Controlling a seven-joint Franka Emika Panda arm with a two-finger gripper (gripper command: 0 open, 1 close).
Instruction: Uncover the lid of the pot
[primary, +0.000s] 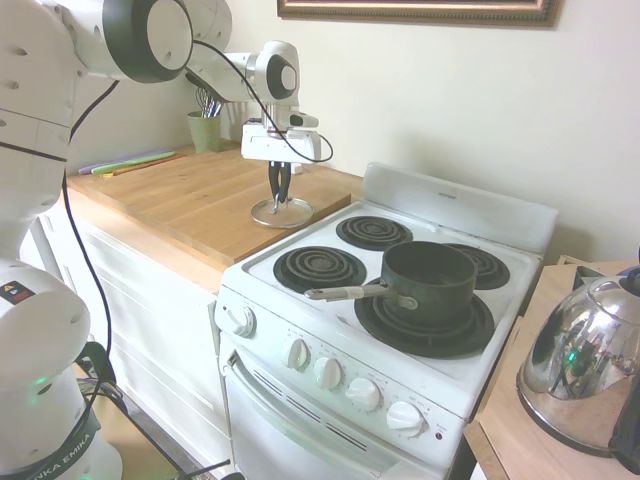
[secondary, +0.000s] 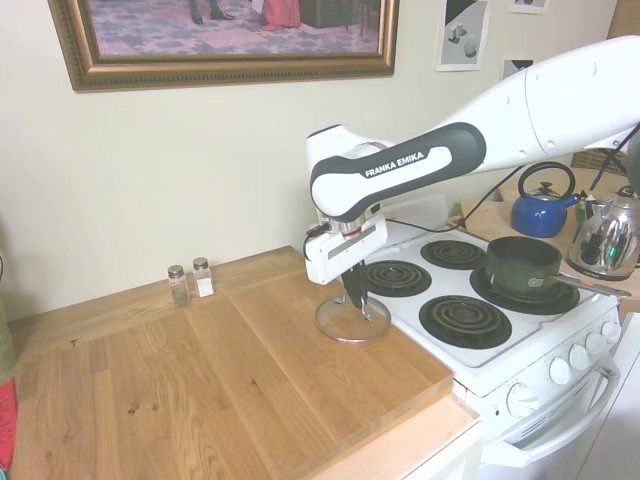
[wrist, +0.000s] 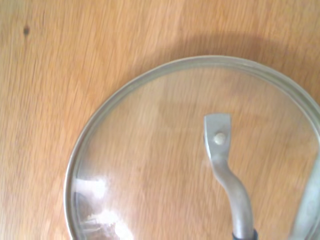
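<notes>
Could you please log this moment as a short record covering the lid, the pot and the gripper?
lid: flat on the wooden counter, beside the stove
pot: uncovered, on the stove's front burner, handle toward the knobs
gripper: above the lid, fingers closed around its loop handle
kettle: chrome, on the counter past the stove

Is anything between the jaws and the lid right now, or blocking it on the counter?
Nothing visible. The gripper is right at the loop handle of the lid, which rests on the wooden countertop beside the stove. The pot sits uncovered on a front burner, well apart.
</notes>
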